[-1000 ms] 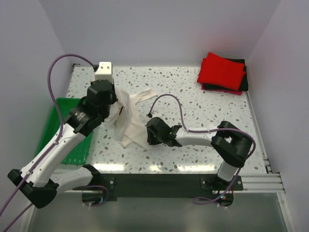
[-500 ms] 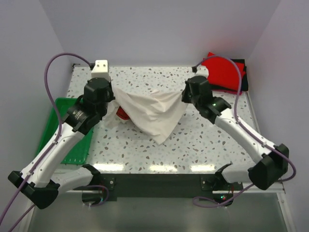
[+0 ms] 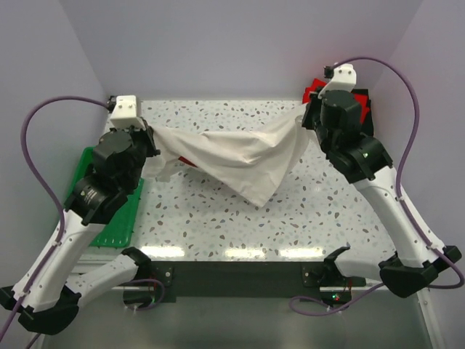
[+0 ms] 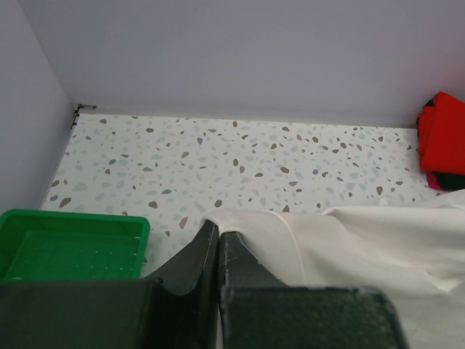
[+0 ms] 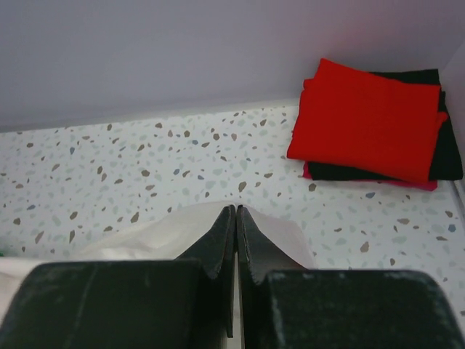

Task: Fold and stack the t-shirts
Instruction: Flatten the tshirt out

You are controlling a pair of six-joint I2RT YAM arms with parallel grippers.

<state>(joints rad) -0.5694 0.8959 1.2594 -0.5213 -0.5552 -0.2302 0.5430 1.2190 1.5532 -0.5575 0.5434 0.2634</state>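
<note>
Cream-white t-shirt [image 3: 232, 156]: held up off the speckled table [image 3: 327, 211], stretched between the two arms. The upper edge runs nearly taut from left to right. The body sags to a point toward the near-centre of the table (whether the tip touches the surface: cannot tell). A small patch of red shows on the cloth's underside near the left arm.

Left gripper [image 3: 150, 134]: fingers pressed together, pinching the shirt's left corner. In its wrist view the cloth emerges right at the fingertips.

Right gripper [image 3: 310, 116]: fingers likewise together, clamped on the shirt's right corner. In its wrist view the cloth spreads out below the tips.

Folded red t-shirt [image 5: 367, 120]: lies on top of a folded black t-shirt [image 5: 445, 156] at the far right corner of the table, against the back wall.

Green tray [image 3: 87, 156]: at the table's left edge, partly hidden under the left arm.
</note>
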